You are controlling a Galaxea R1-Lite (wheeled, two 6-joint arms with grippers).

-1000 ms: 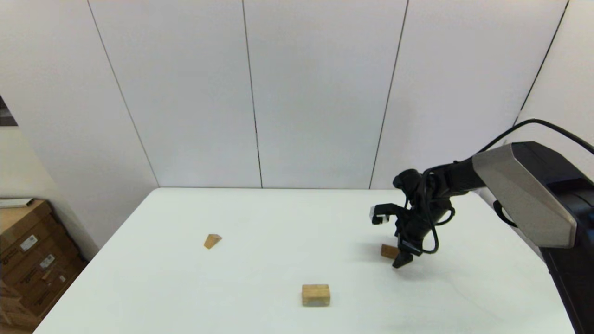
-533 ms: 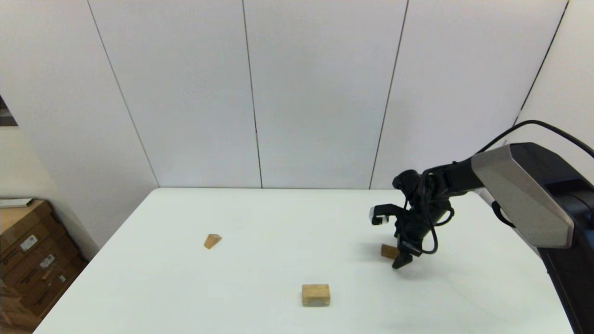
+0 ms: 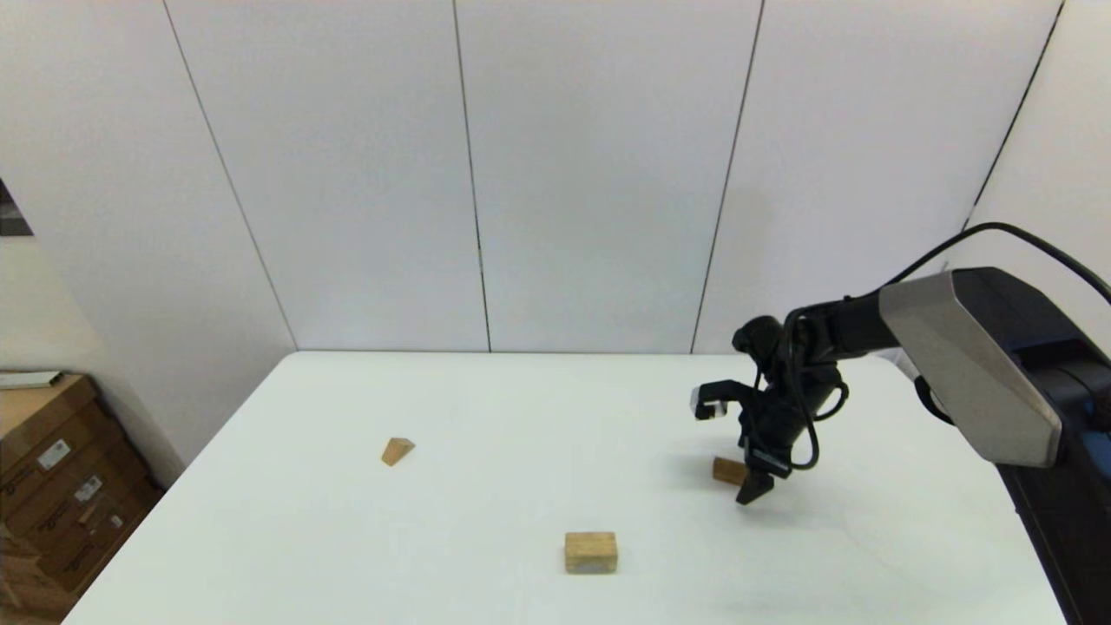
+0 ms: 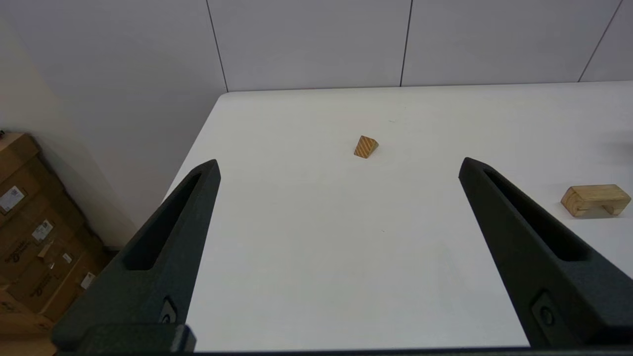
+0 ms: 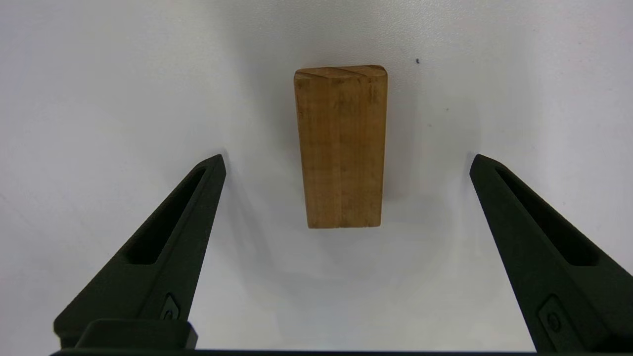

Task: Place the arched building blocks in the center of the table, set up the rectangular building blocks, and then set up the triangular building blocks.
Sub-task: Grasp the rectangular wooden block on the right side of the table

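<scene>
On the left of the table (image 3: 486,408), the triangular building blocks (image 3: 397,450) are lying untouched, well apart from the others. The left gripper (image 4: 339,165) is waiting parked, its jaws wide, holding nothing. Near the front middle, the arched building blocks (image 3: 590,552) are resting with the hollow side down. On the right, the right gripper (image 5: 346,160) is hanging over the rectangular building blocks (image 5: 340,146), jaws wide on both sides, not touching. Since a second ago almost nothing is changing; I judge the grasp is only being prepared.
</scene>
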